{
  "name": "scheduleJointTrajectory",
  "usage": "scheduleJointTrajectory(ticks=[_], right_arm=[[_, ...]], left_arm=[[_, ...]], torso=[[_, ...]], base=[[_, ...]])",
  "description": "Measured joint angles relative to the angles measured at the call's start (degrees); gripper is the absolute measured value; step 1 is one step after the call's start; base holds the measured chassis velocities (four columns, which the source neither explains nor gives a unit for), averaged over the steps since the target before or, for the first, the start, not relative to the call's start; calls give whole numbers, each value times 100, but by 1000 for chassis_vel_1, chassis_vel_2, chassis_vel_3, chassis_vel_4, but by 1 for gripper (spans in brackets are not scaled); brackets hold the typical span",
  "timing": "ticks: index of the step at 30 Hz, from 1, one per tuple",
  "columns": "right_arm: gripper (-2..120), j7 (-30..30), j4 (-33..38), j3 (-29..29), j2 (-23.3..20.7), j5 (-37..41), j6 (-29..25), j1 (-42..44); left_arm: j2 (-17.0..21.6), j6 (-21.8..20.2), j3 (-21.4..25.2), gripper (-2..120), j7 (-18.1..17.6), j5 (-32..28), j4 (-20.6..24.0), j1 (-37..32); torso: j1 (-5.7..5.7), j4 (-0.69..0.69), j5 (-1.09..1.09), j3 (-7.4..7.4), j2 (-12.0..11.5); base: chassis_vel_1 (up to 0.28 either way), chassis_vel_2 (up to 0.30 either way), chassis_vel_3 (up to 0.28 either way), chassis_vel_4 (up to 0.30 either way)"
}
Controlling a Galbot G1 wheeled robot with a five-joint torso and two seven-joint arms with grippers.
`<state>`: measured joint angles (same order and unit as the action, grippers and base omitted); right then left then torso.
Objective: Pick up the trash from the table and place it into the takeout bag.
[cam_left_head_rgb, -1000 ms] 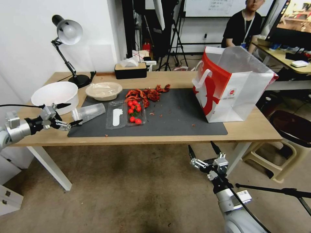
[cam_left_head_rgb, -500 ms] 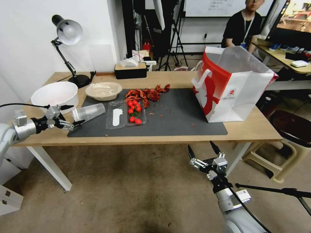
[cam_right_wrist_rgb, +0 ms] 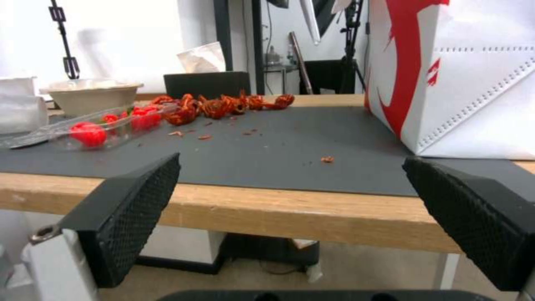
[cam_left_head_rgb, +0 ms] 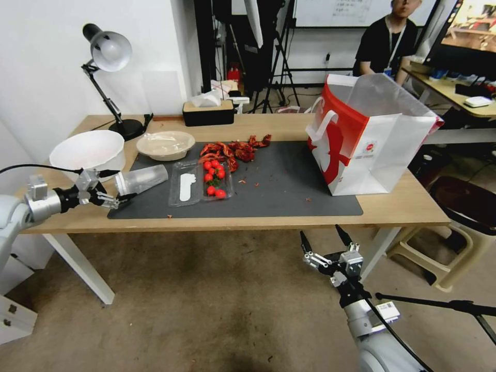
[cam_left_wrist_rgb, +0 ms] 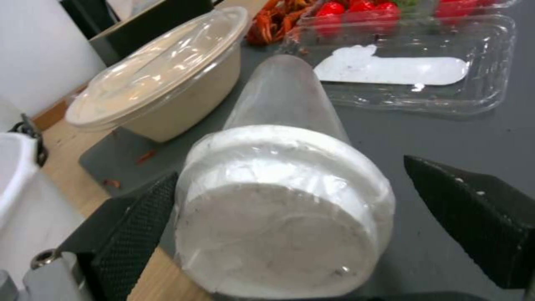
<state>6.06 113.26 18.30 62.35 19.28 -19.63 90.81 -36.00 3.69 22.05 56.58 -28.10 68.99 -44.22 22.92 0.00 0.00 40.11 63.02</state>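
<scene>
At the worktop's (cam_left_head_rgb: 403, 206) left edge, the left end effector (cam_left_head_rgb: 114, 184) has its fingers apart around the lidded end of one clear plastic cup (cam_left_head_rgb: 140, 180), which lies on its side at the dark grey mat's (cam_left_head_rgb: 289, 191) left edge. The cup's long axis runs straight away from that end effector, towards the mat's middle. Near the right edge stands one boxy red-and-white takeout bag (cam_left_head_rgb: 369, 139). The right end effector (cam_left_head_rgb: 326, 238), fingers also apart, is held in front of the front edge, just above table height, much farther from the cup.

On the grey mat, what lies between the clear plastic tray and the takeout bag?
In the head view, bare mat with a few red crumbs lies between the clear plastic tray and the takeout bag.
</scene>
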Motion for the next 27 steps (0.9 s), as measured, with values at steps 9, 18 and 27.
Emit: scheduleJointTrajectory(ticks=[9, 18, 27], right_arm=[[100, 36, 16, 13, 4, -1, 14, -9], [100, 64, 25, 10, 2, -5, 48, -51], [100, 77, 25, 4, 3, -8, 51, -65]], left_arm=[[-99, -3, -107, 100, 146, 128, -82, 146], [-119, 44, -124, 98, 226, 275, -108, 146], [-163, 51, -125, 75, 208, 292, -123, 159]], torso=[[-1, -1, 0, 0, 0], [-1, 0, 0, 0, 0], [-1, 0, 2, -1, 1]], base=[[0, 0, 0, 0], [0, 0, 0, 0], [0, 0, 0, 0]])
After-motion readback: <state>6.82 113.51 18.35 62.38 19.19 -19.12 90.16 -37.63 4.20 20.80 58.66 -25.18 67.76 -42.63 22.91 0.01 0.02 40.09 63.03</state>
